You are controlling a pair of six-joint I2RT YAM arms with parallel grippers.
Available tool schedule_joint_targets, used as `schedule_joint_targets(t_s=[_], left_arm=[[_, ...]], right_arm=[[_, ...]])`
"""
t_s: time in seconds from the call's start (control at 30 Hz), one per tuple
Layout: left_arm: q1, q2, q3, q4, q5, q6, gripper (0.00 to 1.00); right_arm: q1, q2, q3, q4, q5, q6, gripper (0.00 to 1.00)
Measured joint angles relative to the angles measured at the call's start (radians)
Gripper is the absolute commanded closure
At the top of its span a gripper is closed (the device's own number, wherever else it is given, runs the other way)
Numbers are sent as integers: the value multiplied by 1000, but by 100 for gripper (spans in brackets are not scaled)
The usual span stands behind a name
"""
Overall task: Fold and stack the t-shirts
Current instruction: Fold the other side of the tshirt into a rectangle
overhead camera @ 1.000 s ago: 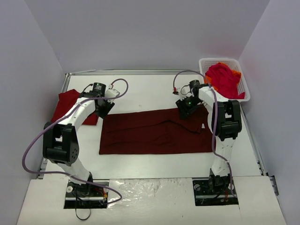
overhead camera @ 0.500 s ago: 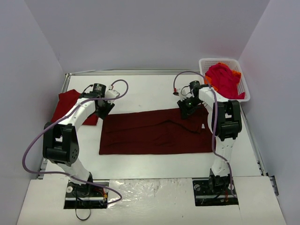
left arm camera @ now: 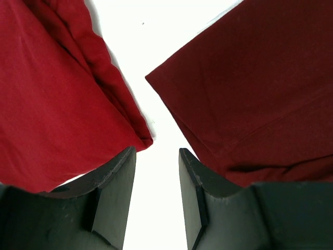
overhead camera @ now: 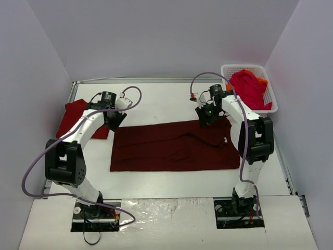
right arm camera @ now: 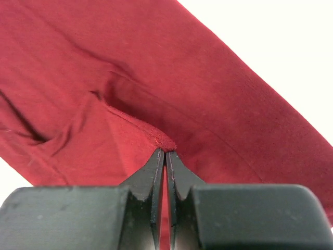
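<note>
Cloth of the dark maroon t-shirt lies spread flat across the middle of the desk, its long side running left to right between my two arms. My right hand is at the shirt's far right edge, jaws pressed together on a small ridge of the maroon fabric. The ridge peaks up into the fingertips, with creases running away from the pinch. My left hand hangs low over the shirt's far left corner with its jaws a narrow way apart and nothing between them; bare white desk shows through the gap. Just left of that gap is the doubled edge of the brighter red t-shirt, which lies at the left edge of the desk. Just right of the gap is the maroon corner. The two shirts sit near each other without touching. At the far right corner stands the white basket, with crimson and orange shirts heaped inside.
</note>
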Motion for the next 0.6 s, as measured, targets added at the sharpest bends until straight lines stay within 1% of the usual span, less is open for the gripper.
schedule_joint_targets(t_s=[0.17, 0.37, 0.6], left_arm=[[0, -1, 0, -2, 10, 0, 63], [0, -1, 0, -4, 13, 0, 63], [0, -1, 0, -4, 13, 0, 63]], right_arm=[[36, -50, -14, -13, 0, 0, 100], [70, -71, -49, -42, 7, -1, 100], [90, -113, -72, -70, 14, -4, 100]])
